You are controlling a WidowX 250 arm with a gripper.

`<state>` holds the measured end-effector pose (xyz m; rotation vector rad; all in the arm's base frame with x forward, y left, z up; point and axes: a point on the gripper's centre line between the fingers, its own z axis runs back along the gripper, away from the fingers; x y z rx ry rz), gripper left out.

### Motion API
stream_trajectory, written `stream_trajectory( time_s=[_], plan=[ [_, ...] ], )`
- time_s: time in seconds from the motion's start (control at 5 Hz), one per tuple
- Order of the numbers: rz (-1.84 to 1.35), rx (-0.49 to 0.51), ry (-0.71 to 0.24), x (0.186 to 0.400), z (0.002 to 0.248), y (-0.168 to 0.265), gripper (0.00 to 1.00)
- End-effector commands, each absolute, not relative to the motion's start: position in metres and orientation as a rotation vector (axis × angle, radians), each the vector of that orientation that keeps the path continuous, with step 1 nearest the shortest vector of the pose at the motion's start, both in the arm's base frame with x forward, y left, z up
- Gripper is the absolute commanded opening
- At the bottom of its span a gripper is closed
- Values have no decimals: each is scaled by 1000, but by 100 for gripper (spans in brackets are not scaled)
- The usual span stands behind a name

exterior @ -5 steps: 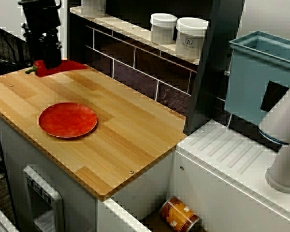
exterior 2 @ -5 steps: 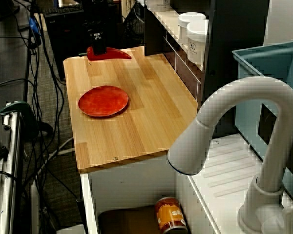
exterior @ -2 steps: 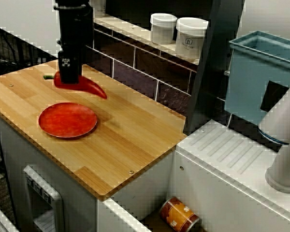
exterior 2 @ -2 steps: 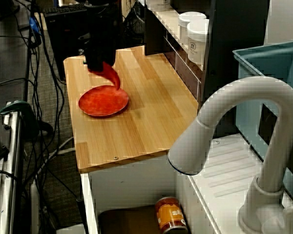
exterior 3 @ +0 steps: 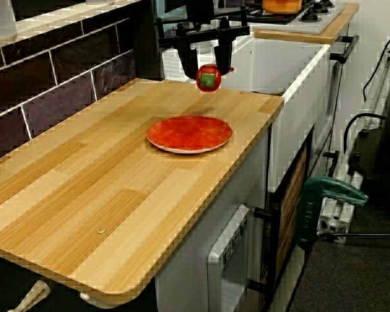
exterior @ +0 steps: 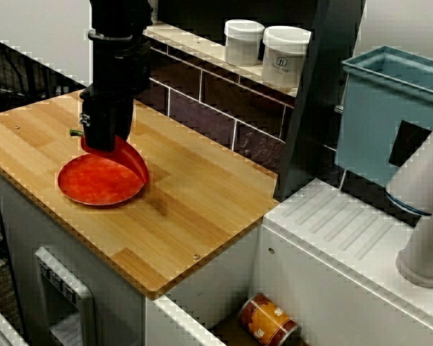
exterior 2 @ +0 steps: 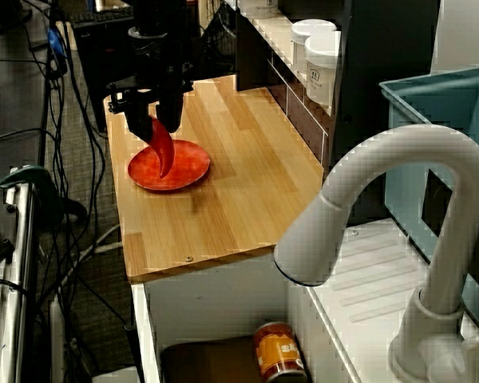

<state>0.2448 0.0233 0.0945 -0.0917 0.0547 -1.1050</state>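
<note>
The fingers (exterior 3: 189, 60) clamp a pepper (exterior 3: 208, 78) above the plate (exterior 3: 190, 134) near the bench (exterior 3: 84, 195)'s front edge; jars (exterior: 285, 56) stand on the shelf (exterior: 198, 45) behind.

Wooden counter (exterior: 202, 209): level. One red plate (exterior: 94, 182) lies flat on it, at 9 o'clock from the counter's middle in the view from above. Tiled shelf (exterior: 195, 45) at 1 o'clock carries two white jars (exterior: 243, 42), just beside each other.
</note>
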Motion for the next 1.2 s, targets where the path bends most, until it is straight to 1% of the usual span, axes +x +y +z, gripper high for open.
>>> stream_trajectory(
  time_s=[0.0, 0.2, 0.4, 0.8, 1.0],
  plan=[
    [-1110, -44, 89, 247, 78, 49, 0],
    [-1084, -48, 90, 248, 77, 55, 0],
    [-1044, -64, 80, 245, 84, 59, 100],
    [-1012, -77, 40, 245, 109, 67, 100],
    [-1003, -86, 28, 244, 113, 73, 100]
  ],
)
